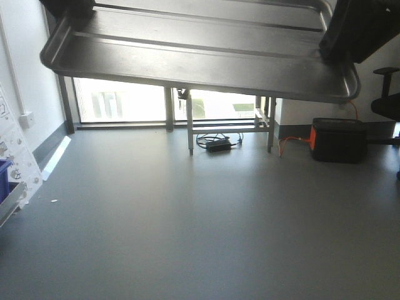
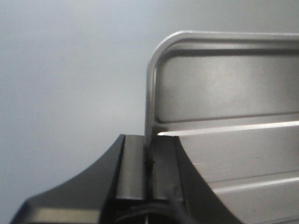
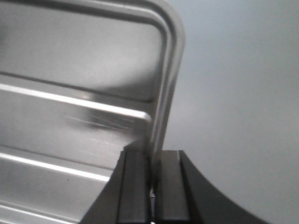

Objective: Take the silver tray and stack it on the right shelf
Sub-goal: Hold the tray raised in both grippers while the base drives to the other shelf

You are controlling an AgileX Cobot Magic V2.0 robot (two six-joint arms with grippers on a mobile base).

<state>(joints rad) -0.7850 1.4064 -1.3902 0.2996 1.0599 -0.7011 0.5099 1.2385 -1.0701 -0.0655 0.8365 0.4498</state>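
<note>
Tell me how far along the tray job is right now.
Done: the tray is picked up, with the left gripper and the right gripper each shut on an end rim. In hand: it hangs in the air above the floor. Left: carrying it to the shelf and setting it down there. I can't make out the shelf in these views.

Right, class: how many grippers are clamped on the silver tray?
2. The left gripper pinches the rim at one end of the silver tray; the right gripper pinches the rim at the opposite end.
</note>
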